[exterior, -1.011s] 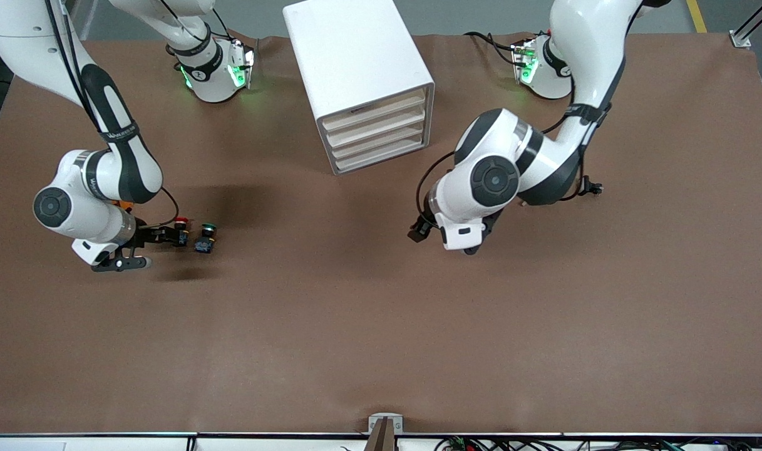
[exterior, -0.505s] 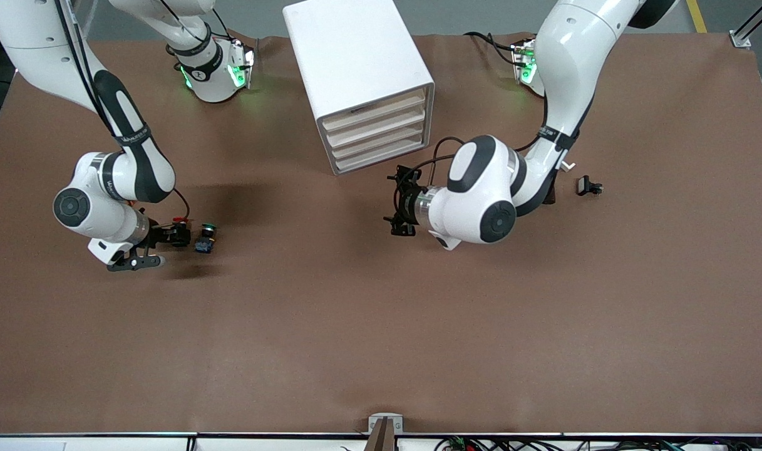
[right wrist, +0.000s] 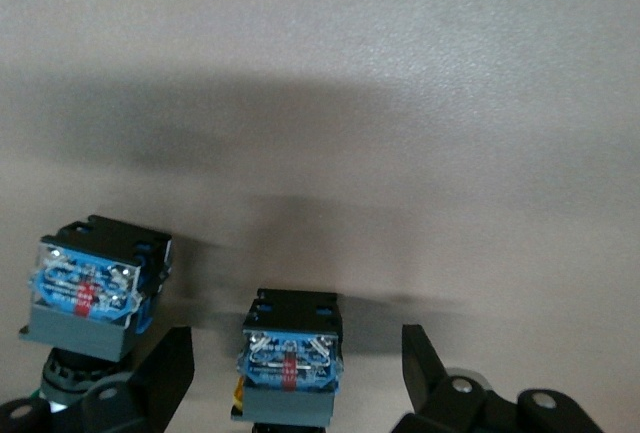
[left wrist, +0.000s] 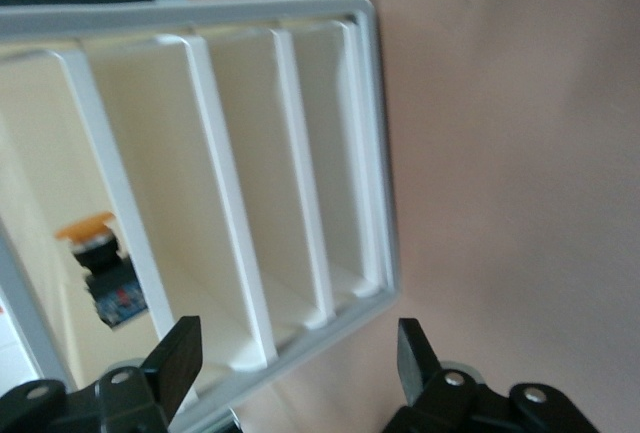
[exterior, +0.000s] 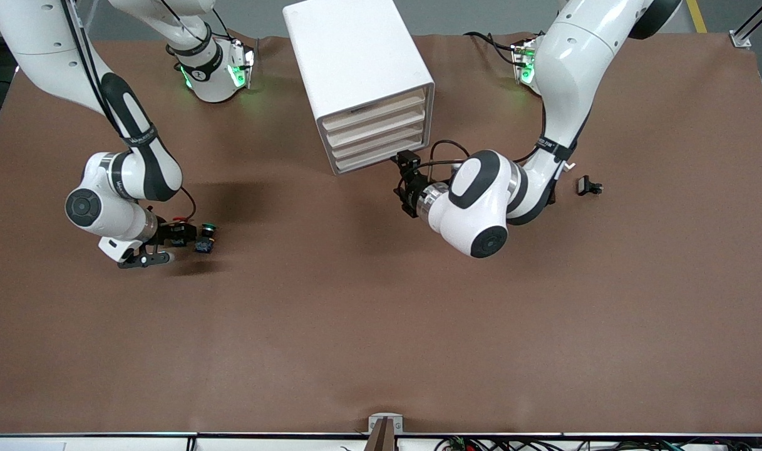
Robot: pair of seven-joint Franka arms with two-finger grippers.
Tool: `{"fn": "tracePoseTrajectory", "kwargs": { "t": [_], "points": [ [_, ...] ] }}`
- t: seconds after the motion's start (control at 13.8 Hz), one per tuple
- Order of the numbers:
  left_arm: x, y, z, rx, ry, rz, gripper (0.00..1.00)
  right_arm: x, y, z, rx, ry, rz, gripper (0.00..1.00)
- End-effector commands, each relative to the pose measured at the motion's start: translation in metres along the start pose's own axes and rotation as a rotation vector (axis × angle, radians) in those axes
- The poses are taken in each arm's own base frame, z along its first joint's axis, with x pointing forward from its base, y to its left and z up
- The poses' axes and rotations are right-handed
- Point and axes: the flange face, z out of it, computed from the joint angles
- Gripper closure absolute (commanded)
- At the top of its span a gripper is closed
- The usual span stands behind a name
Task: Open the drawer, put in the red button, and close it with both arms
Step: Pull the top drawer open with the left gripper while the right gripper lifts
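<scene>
The red button (exterior: 180,220) stands on the brown table toward the right arm's end. Its blue-grey body (right wrist: 289,368) shows between my right gripper's fingers; its red cap is hidden in the right wrist view. My right gripper (exterior: 183,234) (right wrist: 295,363) is open, low over the table, with one finger on each side of the button and a gap to both. The white drawer cabinet (exterior: 355,62) (left wrist: 370,153) has open shelves. My left gripper (exterior: 404,172) (left wrist: 295,363) is open and empty, just in front of the cabinet's open shelves (exterior: 377,156).
The twin switch with a green cap (exterior: 206,238) (right wrist: 95,298) stands right beside the red button, just outside one right finger. A small black part (exterior: 588,186) lies toward the left arm's end. An orange-capped piece (left wrist: 95,253) shows on one of the cabinet's shelves.
My left arm has swung its gripper from over the table to the cabinet's open shelves. My right gripper has slid forward around the red button, toward the green one.
</scene>
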Motion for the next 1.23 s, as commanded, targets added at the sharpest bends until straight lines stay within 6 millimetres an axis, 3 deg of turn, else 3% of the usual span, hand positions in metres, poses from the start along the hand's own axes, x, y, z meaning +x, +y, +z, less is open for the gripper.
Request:
{"fn": "tracePoseTrajectory", "kwargs": {
  "t": [0.0,0.22,0.36,0.51,0.65,1.16],
  "points": [
    [0.009,0.022,0.032,0.089,0.086,-0.037,0.22,-0.004,-0.002,0.004,-0.002,-0.01,-0.049,0.45],
    [0.02,0.041,0.053,0.12,0.128,-0.058,0.19,-0.005,-0.002,0.006,0.0,-0.019,-0.05,0.79],
    [0.019,0.042,0.064,0.15,0.135,-0.026,0.15,-0.006,-0.003,0.006,0.0,-0.019,-0.052,0.94],
    [0.008,0.031,0.088,0.172,0.168,0.008,0.17,-0.006,-0.003,0.006,-0.001,-0.019,-0.05,0.98],
    [0.004,0.025,0.087,0.173,0.16,-0.008,0.18,-0.004,-0.003,0.0,0.004,-0.04,-0.048,0.98],
    [0.003,0.018,0.09,0.256,0.135,0.011,0.16,0.05,0.002,-0.111,0.01,-0.102,-0.05,0.98]
  ]
}}
